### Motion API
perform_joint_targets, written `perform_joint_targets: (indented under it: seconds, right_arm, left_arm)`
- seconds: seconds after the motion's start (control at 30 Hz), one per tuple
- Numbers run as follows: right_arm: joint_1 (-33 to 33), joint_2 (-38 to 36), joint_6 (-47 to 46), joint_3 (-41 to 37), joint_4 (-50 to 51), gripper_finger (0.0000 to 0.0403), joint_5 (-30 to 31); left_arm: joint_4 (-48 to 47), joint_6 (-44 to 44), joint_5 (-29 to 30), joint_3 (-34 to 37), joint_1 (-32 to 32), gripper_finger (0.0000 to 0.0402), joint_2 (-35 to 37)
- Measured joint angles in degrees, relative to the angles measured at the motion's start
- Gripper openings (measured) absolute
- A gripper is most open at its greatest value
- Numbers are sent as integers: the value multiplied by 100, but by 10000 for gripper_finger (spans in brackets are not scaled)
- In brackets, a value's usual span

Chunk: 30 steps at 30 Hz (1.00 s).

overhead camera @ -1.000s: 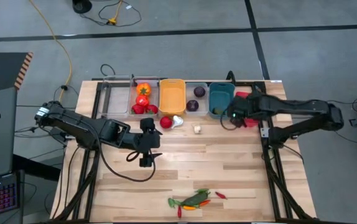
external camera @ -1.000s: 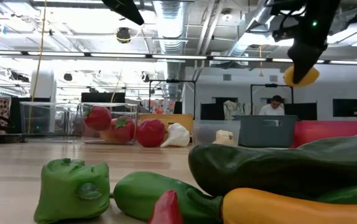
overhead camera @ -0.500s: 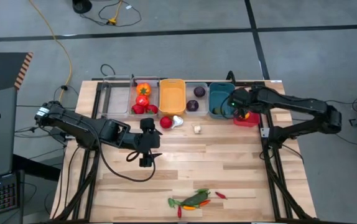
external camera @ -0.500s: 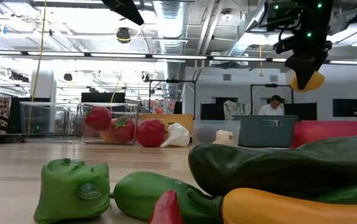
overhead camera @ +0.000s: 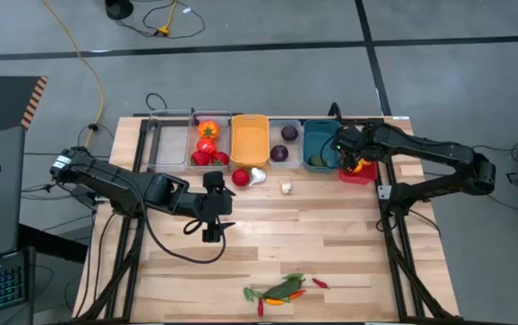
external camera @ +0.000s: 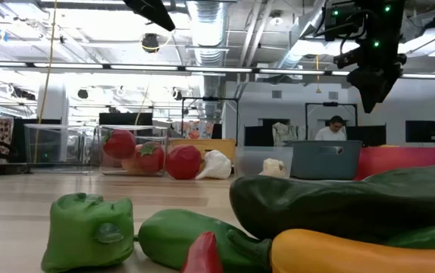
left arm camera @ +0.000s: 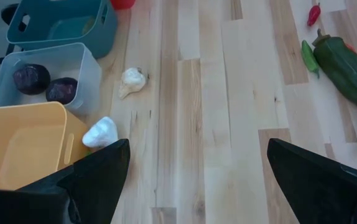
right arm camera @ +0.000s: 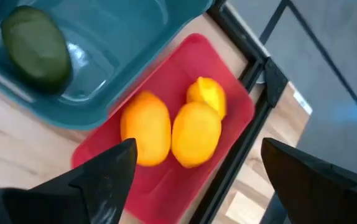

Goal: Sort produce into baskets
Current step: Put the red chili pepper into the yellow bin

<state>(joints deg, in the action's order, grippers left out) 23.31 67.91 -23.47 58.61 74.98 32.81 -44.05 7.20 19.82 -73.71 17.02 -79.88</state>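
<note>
My right gripper (right arm camera: 197, 162) hangs open and empty above the red bin (overhead camera: 360, 175), at the right end of the row of bins; it also shows in the low view (external camera: 370, 95). Three yellow-orange citrus (right arm camera: 194, 134) lie on the red bin's floor (right arm camera: 222, 68). Beside it, the teal bin (right arm camera: 122, 37) holds a green piece (right arm camera: 35, 46). My left gripper (left arm camera: 197, 152) is open and empty over the table's left middle (overhead camera: 212, 221). A red tomato (overhead camera: 240, 178) and two white garlic pieces (overhead camera: 257, 175) (overhead camera: 286, 188) lie on the table in front of the bins.
The row also has a clear bin of red and orange produce (overhead camera: 208, 144), an orange-yellow bin (overhead camera: 249, 140) and a clear bin with dark purple balls (overhead camera: 282, 143). Green peppers and thin chilies (overhead camera: 282, 289) lie near the table's front edge. A person shows in the room behind (external camera: 337, 129).
My right gripper has moved only slightly, staying above the red bin, and has let go of a yellow citrus. The citrus has fallen from the fingers and no longer shows in the low view.
</note>
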Motion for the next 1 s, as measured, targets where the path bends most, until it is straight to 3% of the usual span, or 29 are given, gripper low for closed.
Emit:
perform_joint_targets:
  seconds: [0.3,0.6,1.0]
  right_arm:
    - [-780,-52,-14,57,-5,372,-162]
    - [-2213,-54,-692,773,-145,372,-226]
    - [-4102,324,-1358,863,-1924,372,-1724]
  left_arm:
    - [0,15,0,0,0,368,0]
    - [0,96,1,0,0,368,0]
    - [-3,257,1,0,0,368,0]
